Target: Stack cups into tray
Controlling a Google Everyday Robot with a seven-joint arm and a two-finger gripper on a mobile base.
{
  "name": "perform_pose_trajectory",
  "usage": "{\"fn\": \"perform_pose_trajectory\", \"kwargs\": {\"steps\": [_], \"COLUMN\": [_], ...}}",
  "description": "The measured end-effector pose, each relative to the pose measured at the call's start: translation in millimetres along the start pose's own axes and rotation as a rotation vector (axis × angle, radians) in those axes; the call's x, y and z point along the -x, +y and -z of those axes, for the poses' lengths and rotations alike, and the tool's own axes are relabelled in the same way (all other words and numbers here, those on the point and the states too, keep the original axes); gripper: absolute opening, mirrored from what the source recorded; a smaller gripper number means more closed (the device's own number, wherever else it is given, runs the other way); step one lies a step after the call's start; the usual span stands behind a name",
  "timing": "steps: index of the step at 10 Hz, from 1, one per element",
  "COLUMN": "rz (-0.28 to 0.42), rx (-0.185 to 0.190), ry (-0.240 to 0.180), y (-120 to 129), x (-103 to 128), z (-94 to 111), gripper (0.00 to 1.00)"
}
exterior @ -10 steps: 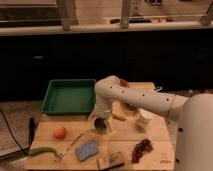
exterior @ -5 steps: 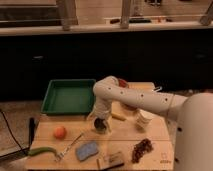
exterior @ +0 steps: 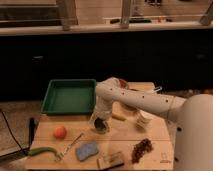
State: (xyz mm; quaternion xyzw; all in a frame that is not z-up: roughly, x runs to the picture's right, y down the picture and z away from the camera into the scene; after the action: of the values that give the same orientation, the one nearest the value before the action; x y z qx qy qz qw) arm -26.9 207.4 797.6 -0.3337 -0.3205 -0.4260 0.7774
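The green tray [exterior: 54,102] sits at the table's back left and holds nothing that I can see. A small metal cup [exterior: 102,126] with a dark inside stands on the wooden table just in front of the tray's right corner. My gripper [exterior: 99,120] reaches down from the white arm right onto this cup and partly hides it. A whitish cup [exterior: 144,121] stands to the right, partly behind the arm's forearm.
In front lie an orange fruit [exterior: 60,131], a green chili [exterior: 42,151], a metal utensil [exterior: 71,144], a blue sponge [exterior: 87,149], a brown block [exterior: 111,161] and a dark red cluster [exterior: 142,149]. A dark bowl [exterior: 128,106] sits behind the arm.
The gripper has stayed at the metal cup, with hardly any shift of the arm. Nothing else on the table has moved.
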Motion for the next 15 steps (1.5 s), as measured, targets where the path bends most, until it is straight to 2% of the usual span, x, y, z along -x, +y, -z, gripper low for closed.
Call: {"fn": "perform_pose_trajectory", "kwargs": {"steps": [4, 5, 9, 15], "rz": [0.002, -0.001, -0.003, -0.009], "rx": [0.002, 0.000, -0.002, -0.004], "ry": [0.005, 0.004, 0.005, 0.068], "y": [0.8, 1.9, 1.6, 11.2], "x": [-1.5, -1.8, -1.3, 16.5], "z": [0.7, 0.1, 0.4, 28.7], "gripper": [0.05, 0.01, 0.00, 0.00]}}
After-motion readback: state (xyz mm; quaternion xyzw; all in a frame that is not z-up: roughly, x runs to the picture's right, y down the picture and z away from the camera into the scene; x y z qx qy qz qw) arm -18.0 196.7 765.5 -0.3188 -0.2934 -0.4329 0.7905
